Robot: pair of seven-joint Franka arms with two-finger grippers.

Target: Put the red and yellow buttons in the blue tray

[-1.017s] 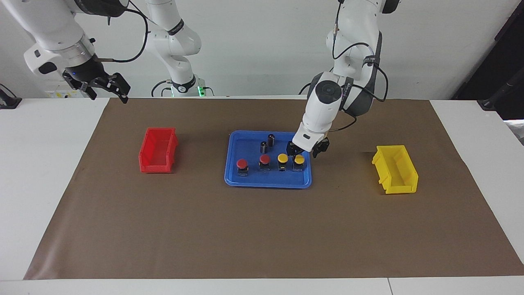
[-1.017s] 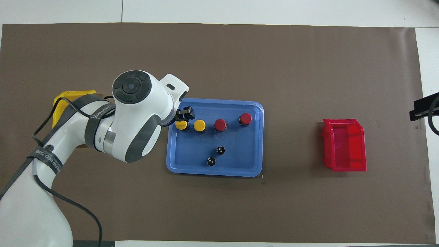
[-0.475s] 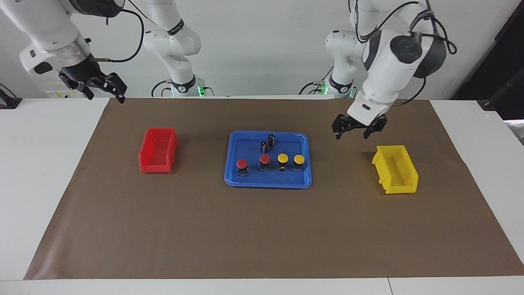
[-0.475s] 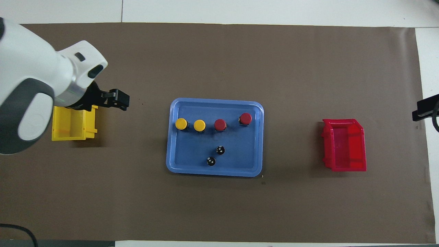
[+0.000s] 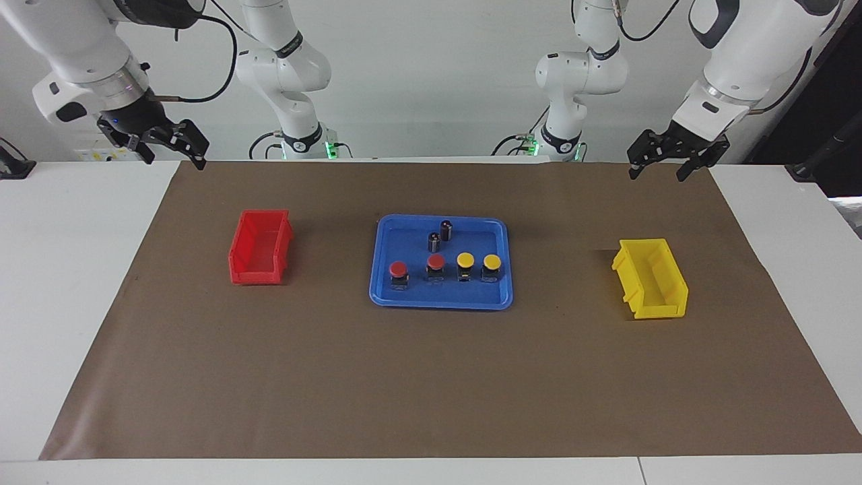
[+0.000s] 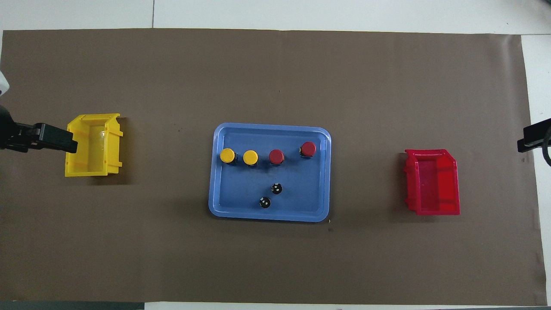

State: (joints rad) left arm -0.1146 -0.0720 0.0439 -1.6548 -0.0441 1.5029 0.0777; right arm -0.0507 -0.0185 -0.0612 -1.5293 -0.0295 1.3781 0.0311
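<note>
Blue tray (image 5: 441,300) sits at the middle of the brown mat (image 5: 431,384) covering the surface (image 5: 74,283). All four push-buttons stand upright inside the tray in one row along the half farther from the robots. In order from the right arm's end: first red button (image 5: 399,270), second red button (image 5: 436,263), first yellow button (image 5: 465,260), second yellow button (image 5: 492,262). The first red button stands slightly farther from the robots than the other three. Neighbouring buttons stand apart, none touching.

Two dark cylinders (image 5: 440,236) stand upright in the tray's half nearer the robots, close together.

Red bin (image 5: 260,246) rests on the mat toward the right arm's end, well apart from the tray. Yellow bin (image 5: 650,278) rests on the mat toward the left arm's end, likewise well apart. No button is visible in either bin.

Left tool (image 5: 659,164) hangs raised over the mat's edge at the left arm's end; fingers spread wide, nothing between them. In the overhead view its dark tip (image 6: 51,137) overlaps the yellow bin's rim.

Right tool (image 5: 174,152) hangs raised by the middle of the mat's edge at the right arm's end; fingers spread wide, nothing held. Neither tool touches any object.
</note>
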